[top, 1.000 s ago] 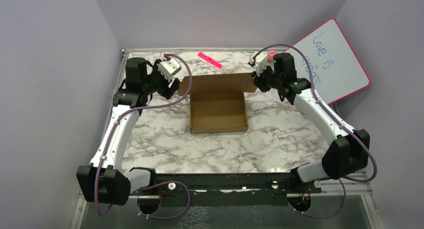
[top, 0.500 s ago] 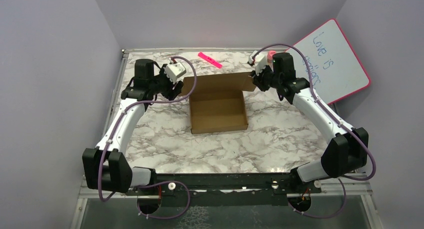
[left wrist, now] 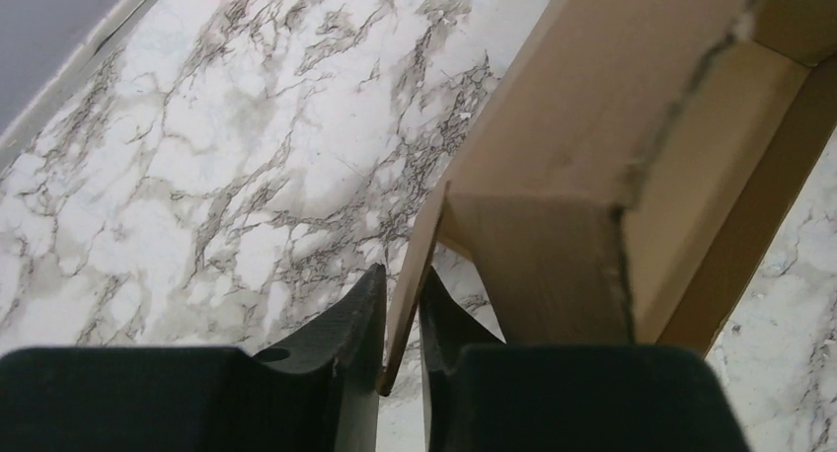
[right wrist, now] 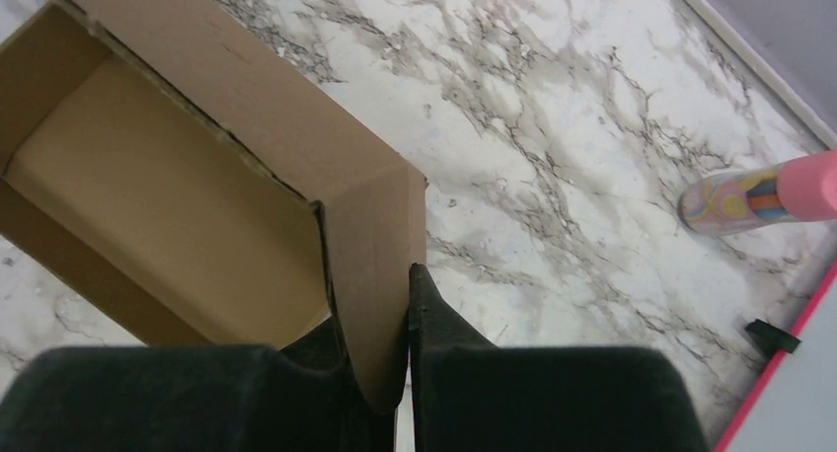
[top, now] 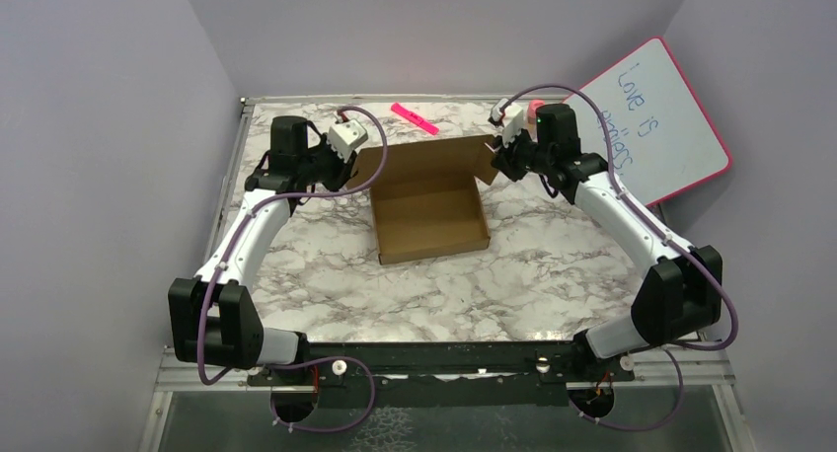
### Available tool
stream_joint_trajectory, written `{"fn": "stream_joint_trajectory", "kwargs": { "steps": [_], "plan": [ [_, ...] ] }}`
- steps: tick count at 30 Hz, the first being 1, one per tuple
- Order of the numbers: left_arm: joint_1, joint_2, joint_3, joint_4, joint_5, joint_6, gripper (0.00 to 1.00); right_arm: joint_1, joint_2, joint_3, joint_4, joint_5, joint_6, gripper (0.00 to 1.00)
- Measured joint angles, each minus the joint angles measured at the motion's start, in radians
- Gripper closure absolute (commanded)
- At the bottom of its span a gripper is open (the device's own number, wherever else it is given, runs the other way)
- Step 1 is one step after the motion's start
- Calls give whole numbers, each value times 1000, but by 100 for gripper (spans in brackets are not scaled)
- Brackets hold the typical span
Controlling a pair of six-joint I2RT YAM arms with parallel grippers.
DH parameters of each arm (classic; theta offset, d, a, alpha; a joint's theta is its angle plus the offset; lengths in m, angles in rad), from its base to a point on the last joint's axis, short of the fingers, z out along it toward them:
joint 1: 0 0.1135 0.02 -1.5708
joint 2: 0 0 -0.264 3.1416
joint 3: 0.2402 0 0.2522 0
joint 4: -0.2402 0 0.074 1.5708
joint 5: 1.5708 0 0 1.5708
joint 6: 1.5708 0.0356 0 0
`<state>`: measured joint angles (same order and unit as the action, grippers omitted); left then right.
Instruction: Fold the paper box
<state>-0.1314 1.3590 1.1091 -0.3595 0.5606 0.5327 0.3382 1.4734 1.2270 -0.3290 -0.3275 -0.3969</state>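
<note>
The paper box [top: 431,215] is a shallow brown cardboard tray in the middle of the marble table, its lid panel [top: 424,161] standing up along the far side. My left gripper [top: 355,166] is at the lid's left end. In the left wrist view it [left wrist: 400,309] is shut on the thin edge of the side flap [left wrist: 533,264]. My right gripper [top: 492,162] is at the lid's right end, and in the right wrist view it [right wrist: 380,319] is shut on the rounded right side flap [right wrist: 380,235]. The flap hides most of one finger.
A pink strip [top: 415,117] lies on the table behind the box. A pink-framed whiteboard [top: 656,121] leans at the back right. A pink-capped colourful object [right wrist: 755,200] lies near it. Purple walls enclose the table on the left, back and right.
My left gripper has closed on the lid's left flap. The right gripper has tightened on the right flap. The lid stands higher than before.
</note>
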Motion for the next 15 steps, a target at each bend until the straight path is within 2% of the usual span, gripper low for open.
{"fn": "stream_joint_trajectory", "kwargs": {
  "steps": [5, 10, 15],
  "plan": [
    [0, 0, -15, 35, -7, -89, 85, -1, 12, 0, 25, -49, 79, 90],
    [-4, -2, -41, 94, -51, -242, 85, -4, 27, -10, 71, -65, 175, 90],
    [-21, -3, -61, 135, -109, -381, 81, -4, 21, -82, 192, -67, 294, 87]
  ]
}}
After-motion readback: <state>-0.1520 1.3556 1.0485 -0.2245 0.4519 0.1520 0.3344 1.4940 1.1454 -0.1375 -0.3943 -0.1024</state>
